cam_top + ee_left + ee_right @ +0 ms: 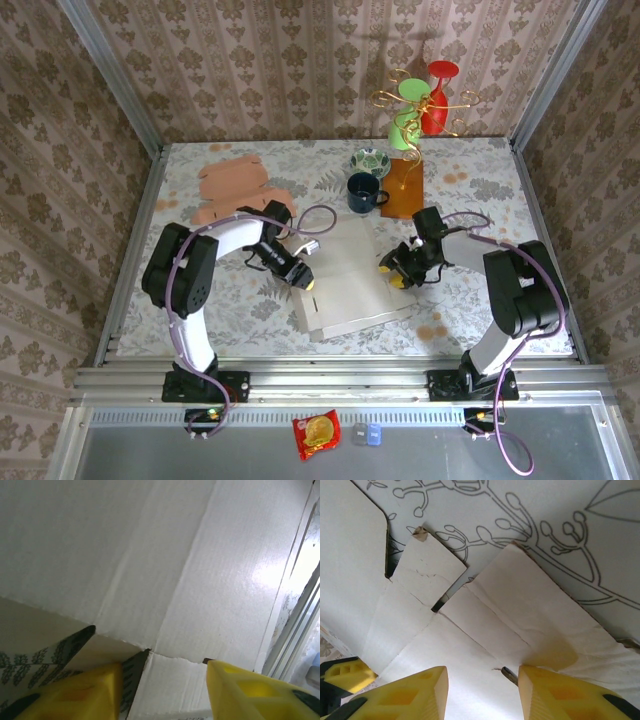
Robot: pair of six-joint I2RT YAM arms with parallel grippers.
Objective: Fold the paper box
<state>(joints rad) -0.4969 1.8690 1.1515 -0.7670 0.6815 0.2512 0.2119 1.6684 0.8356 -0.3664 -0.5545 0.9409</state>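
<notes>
No legible text, label, brand or number noted: the white paper box (350, 285) is plain on its visible faces, and the print on the red snack packet (316, 433) is too small to read.

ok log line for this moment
paper box: unfolded | left fingers: apart, at box's left edge | right fingers: apart, at right edge

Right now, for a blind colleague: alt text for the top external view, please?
A flattened white paper box lies on a floral table between two arms, the left gripper at its left edge, the right gripper at its right. A dark mug stands behind.
</notes>
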